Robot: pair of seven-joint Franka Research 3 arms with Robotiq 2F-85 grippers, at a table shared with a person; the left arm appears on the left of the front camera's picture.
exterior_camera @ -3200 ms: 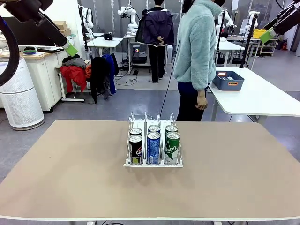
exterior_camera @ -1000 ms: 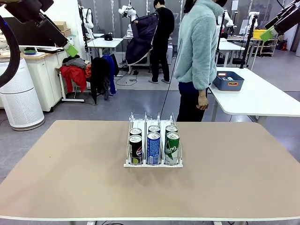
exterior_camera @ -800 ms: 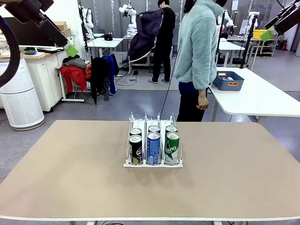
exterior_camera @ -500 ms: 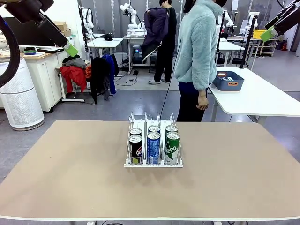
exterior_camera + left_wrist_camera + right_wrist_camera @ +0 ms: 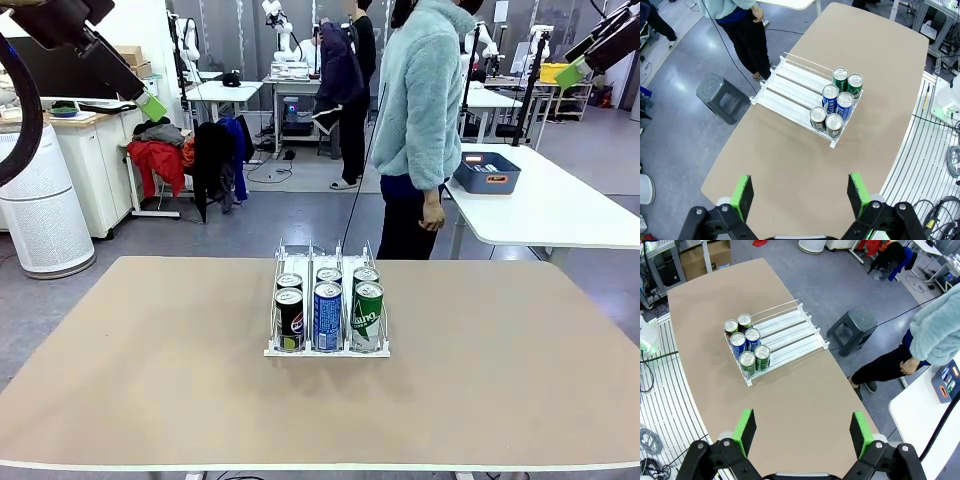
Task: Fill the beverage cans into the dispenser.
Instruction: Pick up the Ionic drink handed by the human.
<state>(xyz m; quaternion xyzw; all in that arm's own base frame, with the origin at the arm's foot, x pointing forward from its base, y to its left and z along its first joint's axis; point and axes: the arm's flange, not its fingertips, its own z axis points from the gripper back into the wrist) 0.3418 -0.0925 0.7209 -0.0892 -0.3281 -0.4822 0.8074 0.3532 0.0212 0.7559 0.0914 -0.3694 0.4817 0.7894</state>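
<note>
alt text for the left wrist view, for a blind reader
Seen from high above, six cans stand in pairs at one end of a white three-lane dispenser on a tan table: two green, two blue, two black. The left hand hangs open at the bottom edge, empty. A person stands by the far edge near a grey stool.

No text can be read for certain. The front green can (image 5: pixel 368 318) carries white lettering running up its side, too small to make out; the blue-and-white can (image 5: pixel 328 318) and black can (image 5: pixel 290 320) beside it bear print that is just as illegible
</note>
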